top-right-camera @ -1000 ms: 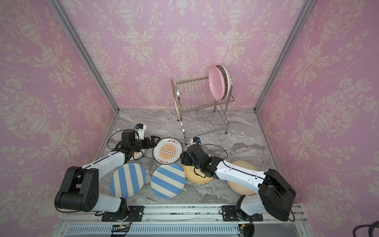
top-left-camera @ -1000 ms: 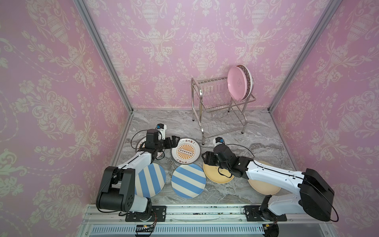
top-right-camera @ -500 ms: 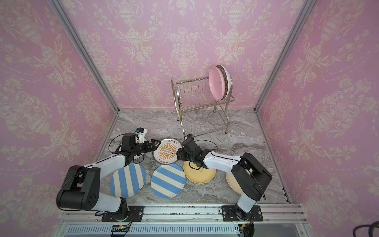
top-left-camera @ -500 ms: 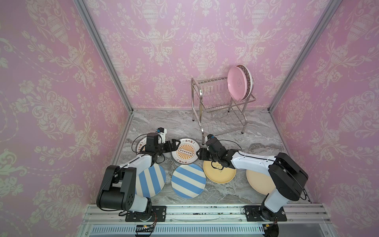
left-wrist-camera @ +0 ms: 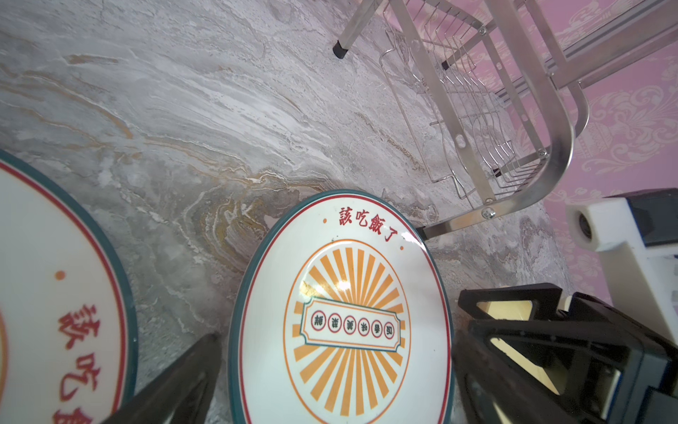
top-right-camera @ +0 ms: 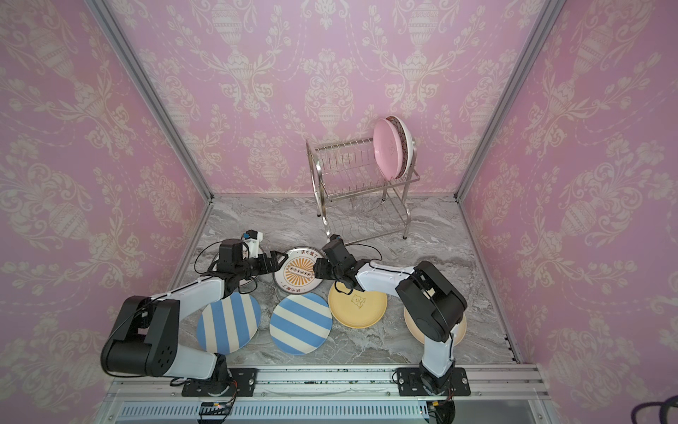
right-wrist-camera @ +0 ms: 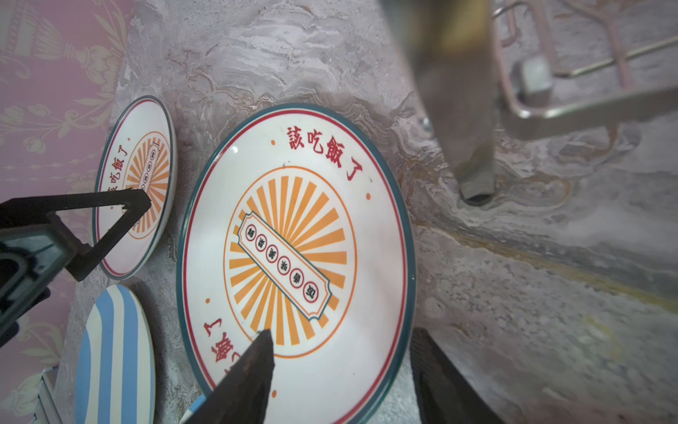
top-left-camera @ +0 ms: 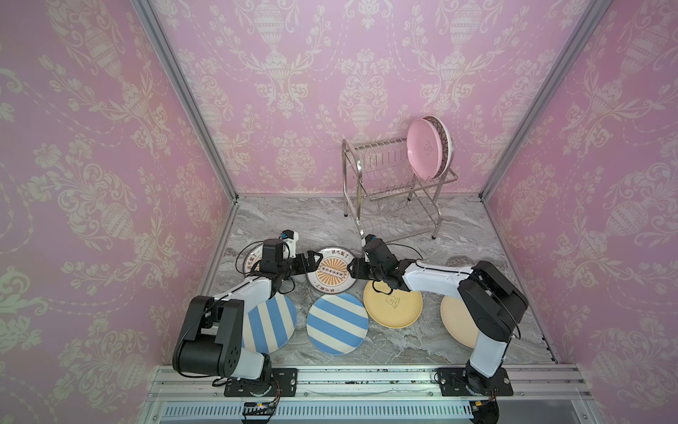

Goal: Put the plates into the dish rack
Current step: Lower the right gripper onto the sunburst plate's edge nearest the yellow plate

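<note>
Right fingers (right-wrist-camera: 253, 370) stand apart, one over the face of a sunburst plate (top-left-camera: 331, 270) and one outside its rim; contact cannot be confirmed. Left fingers (left-wrist-camera: 183, 396), also apart, sit at that plate's opposite edge, between it and a second sunburst plate (top-left-camera: 252, 258), both plates flat on the counter (top-left-camera: 403, 345). Nearer the front lie two striped plates (top-left-camera: 337, 323), a yellow plate (top-left-camera: 394, 306) and a beige plate (top-left-camera: 455, 323); the rack (top-left-camera: 351, 172) stands just behind, with a pink plate (top-left-camera: 423, 148) and a dark-patterned plate (top-left-camera: 446, 147) upright at the right end of its upper tier.
</note>
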`<action>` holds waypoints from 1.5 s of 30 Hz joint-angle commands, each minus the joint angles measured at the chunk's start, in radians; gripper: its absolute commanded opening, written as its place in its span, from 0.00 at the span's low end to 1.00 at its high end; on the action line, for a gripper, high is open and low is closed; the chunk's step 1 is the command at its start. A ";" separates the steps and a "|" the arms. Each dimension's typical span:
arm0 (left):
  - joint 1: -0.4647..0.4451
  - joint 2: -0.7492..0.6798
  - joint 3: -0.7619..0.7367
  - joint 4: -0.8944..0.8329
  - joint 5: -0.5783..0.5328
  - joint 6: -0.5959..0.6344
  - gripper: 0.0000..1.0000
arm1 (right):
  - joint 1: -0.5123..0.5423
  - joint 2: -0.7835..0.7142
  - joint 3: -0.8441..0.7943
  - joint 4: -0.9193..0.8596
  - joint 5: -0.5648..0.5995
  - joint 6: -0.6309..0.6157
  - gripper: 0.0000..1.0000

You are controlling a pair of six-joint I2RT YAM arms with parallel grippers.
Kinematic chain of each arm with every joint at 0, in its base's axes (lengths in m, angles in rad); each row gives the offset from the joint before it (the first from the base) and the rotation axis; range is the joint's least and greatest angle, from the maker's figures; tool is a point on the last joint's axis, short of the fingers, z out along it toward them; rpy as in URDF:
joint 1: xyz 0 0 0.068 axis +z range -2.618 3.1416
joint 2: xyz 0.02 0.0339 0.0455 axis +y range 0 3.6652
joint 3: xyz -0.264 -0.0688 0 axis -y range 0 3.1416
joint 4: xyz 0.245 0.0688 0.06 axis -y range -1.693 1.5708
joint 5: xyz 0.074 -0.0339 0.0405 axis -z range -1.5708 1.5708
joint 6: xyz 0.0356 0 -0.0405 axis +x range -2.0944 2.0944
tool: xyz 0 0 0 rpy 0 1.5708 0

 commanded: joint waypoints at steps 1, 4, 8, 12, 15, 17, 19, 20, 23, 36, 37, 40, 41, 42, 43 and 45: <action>0.004 0.003 0.005 -0.009 0.013 0.022 0.99 | -0.003 0.005 0.022 -0.041 0.021 -0.032 0.60; 0.004 0.008 -0.007 0.002 0.011 0.018 0.99 | -0.004 0.025 0.022 -0.023 0.000 -0.026 0.59; 0.003 0.008 -0.010 -0.017 -0.021 0.027 0.99 | -0.006 0.049 0.024 0.002 -0.013 -0.018 0.59; 0.003 0.015 -0.011 -0.019 -0.023 0.021 0.99 | -0.008 0.076 0.035 0.012 -0.035 -0.016 0.57; -0.001 0.019 -0.011 -0.028 -0.026 0.024 0.99 | -0.009 0.085 0.036 0.018 -0.036 -0.012 0.56; -0.003 0.020 -0.013 -0.028 -0.027 0.026 0.99 | -0.011 0.091 0.029 0.041 -0.049 -0.002 0.54; -0.007 0.022 -0.014 -0.031 -0.030 0.029 0.99 | -0.013 0.098 0.025 0.061 -0.062 0.010 0.53; -0.007 0.023 -0.015 -0.034 -0.031 0.030 0.99 | -0.015 0.101 0.020 0.074 -0.068 0.018 0.52; -0.009 0.025 -0.016 -0.042 -0.036 0.035 0.99 | -0.017 0.107 0.004 0.113 -0.082 0.041 0.51; -0.018 0.070 -0.021 -0.014 -0.021 0.038 0.99 | -0.037 0.127 -0.061 0.256 -0.126 0.124 0.45; -0.020 0.072 -0.022 -0.013 -0.021 0.037 0.99 | -0.039 0.130 -0.063 0.266 -0.131 0.131 0.45; -0.024 0.075 -0.021 -0.012 -0.021 0.037 0.99 | -0.039 0.134 -0.066 0.283 -0.138 0.137 0.44; -0.025 0.077 -0.021 -0.009 -0.021 0.035 0.99 | -0.039 0.135 -0.067 0.293 -0.142 0.141 0.43; -0.027 0.078 -0.020 -0.008 -0.020 0.035 0.99 | -0.040 0.133 -0.070 0.306 -0.143 0.146 0.42; -0.028 0.078 -0.020 -0.010 -0.019 0.035 0.99 | -0.039 0.129 -0.073 0.314 -0.146 0.150 0.40; -0.028 0.079 -0.021 -0.010 -0.019 0.035 0.99 | -0.041 0.122 -0.076 0.326 -0.150 0.157 0.39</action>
